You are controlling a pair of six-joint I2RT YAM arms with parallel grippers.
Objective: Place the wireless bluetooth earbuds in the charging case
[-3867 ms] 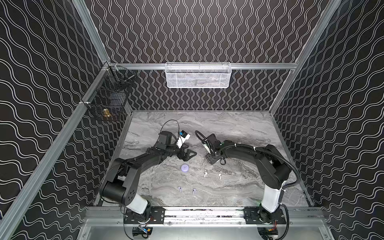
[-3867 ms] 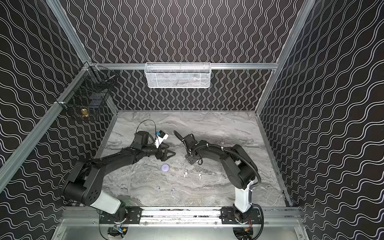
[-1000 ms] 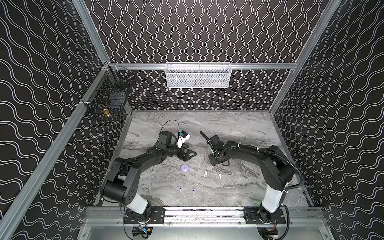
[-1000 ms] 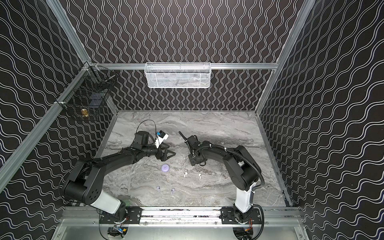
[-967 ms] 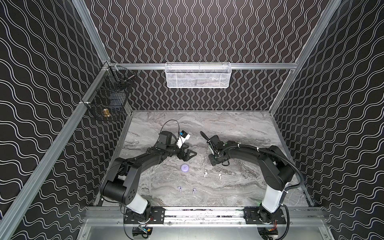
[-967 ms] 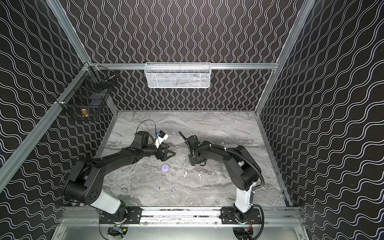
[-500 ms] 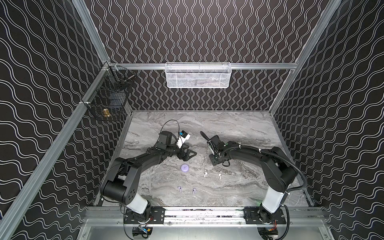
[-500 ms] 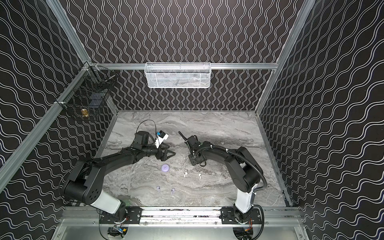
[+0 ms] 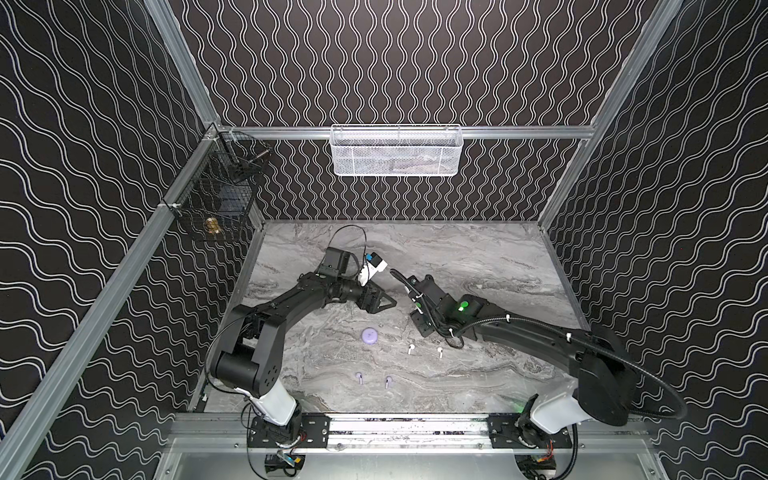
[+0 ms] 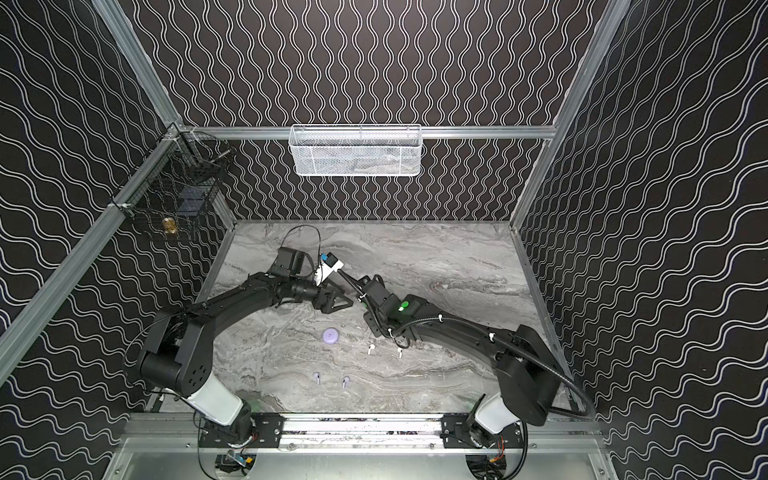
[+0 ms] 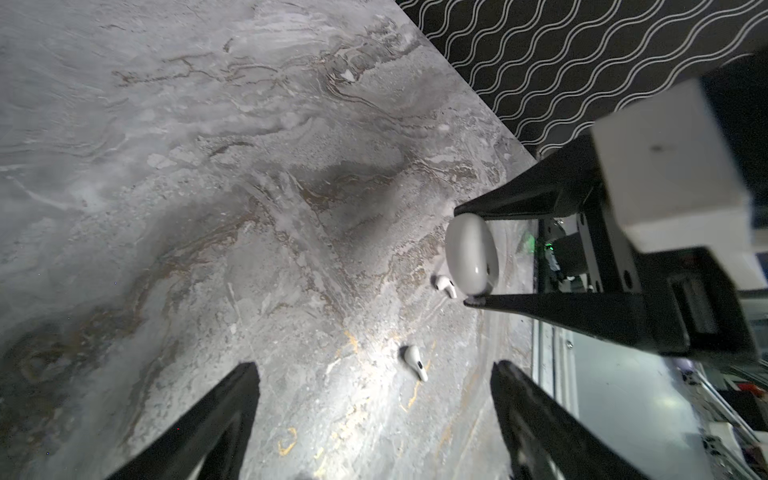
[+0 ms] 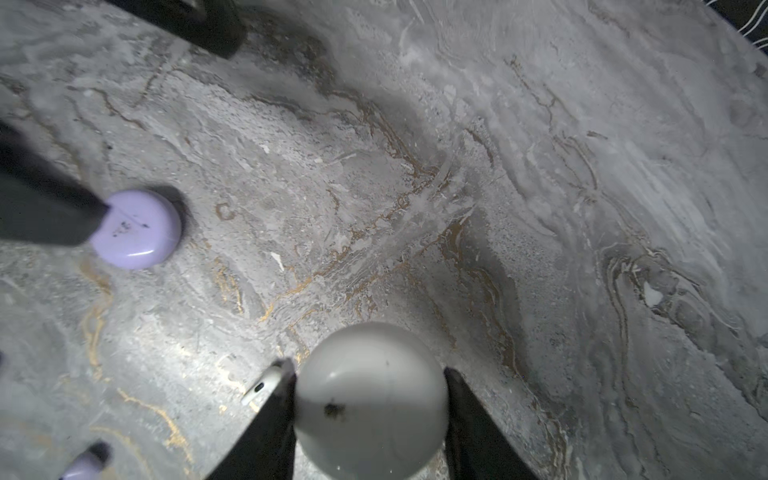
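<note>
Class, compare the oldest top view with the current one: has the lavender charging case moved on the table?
No. The lavender charging case lies where it did, on the same spot of the marble table veining, left of the nearer white earbud.

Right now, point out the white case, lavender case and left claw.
white case (image 12: 370,399): right wrist view, middle of its shell.
lavender case (image 9: 369,336): in a top view, centre of lid.
left claw (image 11: 374,368): left wrist view, midway between fingertips.
</note>
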